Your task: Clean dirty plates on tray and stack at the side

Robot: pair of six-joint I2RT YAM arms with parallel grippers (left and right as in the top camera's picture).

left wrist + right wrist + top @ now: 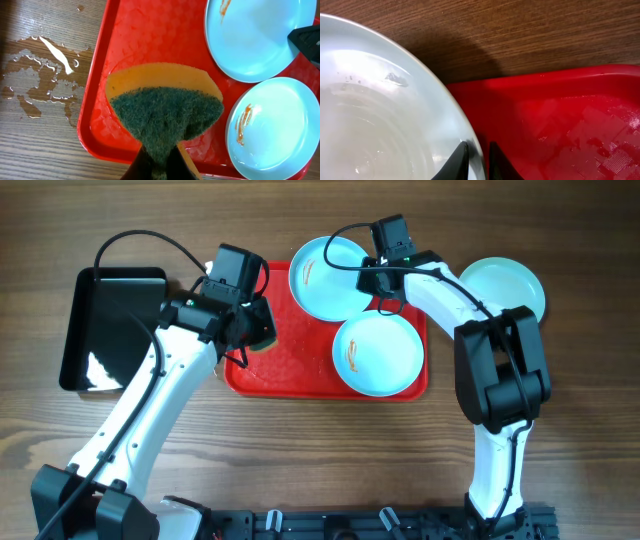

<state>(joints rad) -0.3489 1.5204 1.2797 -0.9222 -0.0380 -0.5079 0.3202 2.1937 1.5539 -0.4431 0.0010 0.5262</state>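
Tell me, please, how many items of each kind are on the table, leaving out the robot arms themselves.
Plates: 3
Trays: 2 (red tray, black tray)
Sponges: 1
Total: 6

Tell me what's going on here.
The left gripper pinches a yellow sponge with a green scouring face over the left part of the large red plastic tray. The right gripper grips the rim of the far pale-blue round plate, which overlaps the tray's far rim and carries an orange smear. A second smeared pale-blue plate lies in the tray's near right corner. A third plate sits off the tray on the wooden table.
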